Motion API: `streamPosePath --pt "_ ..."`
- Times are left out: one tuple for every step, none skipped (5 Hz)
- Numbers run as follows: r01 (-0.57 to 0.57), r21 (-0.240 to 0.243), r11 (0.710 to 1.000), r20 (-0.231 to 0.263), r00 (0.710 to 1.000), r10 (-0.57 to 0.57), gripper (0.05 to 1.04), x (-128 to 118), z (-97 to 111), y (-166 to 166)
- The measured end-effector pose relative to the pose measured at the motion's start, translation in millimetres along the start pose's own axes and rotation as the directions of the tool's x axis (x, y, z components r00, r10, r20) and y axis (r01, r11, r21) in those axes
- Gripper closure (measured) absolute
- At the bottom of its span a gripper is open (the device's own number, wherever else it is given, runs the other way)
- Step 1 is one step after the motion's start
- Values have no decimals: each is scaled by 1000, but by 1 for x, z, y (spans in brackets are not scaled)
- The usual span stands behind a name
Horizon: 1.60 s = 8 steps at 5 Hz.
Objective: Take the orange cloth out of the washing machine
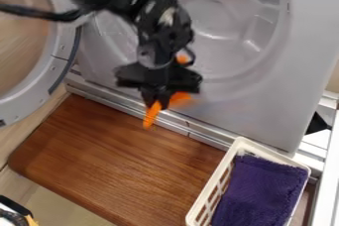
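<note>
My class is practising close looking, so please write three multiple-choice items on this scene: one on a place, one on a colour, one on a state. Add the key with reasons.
1. Where is the purple towel?
A) In the light-coloured basket
B) Over the round door
C) Inside the drum

2. What colour is the cloth held by the hand?
A) Green
B) Orange
C) White

3. How is the round door?
A) Shut
B) Half hidden under the towel
C) Open

Key:
1 A: the basket's rim surrounds the towel.
2 B: bright orange shows below and beside the hand.
3 C: it stands swung aside, leaving the drum's opening in view.
</note>
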State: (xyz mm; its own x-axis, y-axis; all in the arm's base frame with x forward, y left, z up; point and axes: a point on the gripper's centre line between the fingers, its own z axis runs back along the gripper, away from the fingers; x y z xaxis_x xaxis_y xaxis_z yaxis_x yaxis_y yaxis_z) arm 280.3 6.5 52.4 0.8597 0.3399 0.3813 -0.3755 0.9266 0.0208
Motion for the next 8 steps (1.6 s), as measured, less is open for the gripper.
streamPosePath --pt "-32 -23 999 -36 999 32 981 -25 -17 7" --pt "-62 -38 997 -67 996 60 981 -54 -43 5" --pt "-68 -42 997 -127 990 62 981 -75 -60 -3" --pt "-86 -33 996 -197 977 78 942 -95 -76 -3" --pt "-91 -29 995 -239 968 81 733 -104 -81 -1" --pt "-116 -16 993 -245 964 108 422 -104 -81 0" --pt "-105 -3 995 -246 964 101 135 -103 -77 2" --pt "-76 -1 997 -230 970 74 73 -99 -72 -2"
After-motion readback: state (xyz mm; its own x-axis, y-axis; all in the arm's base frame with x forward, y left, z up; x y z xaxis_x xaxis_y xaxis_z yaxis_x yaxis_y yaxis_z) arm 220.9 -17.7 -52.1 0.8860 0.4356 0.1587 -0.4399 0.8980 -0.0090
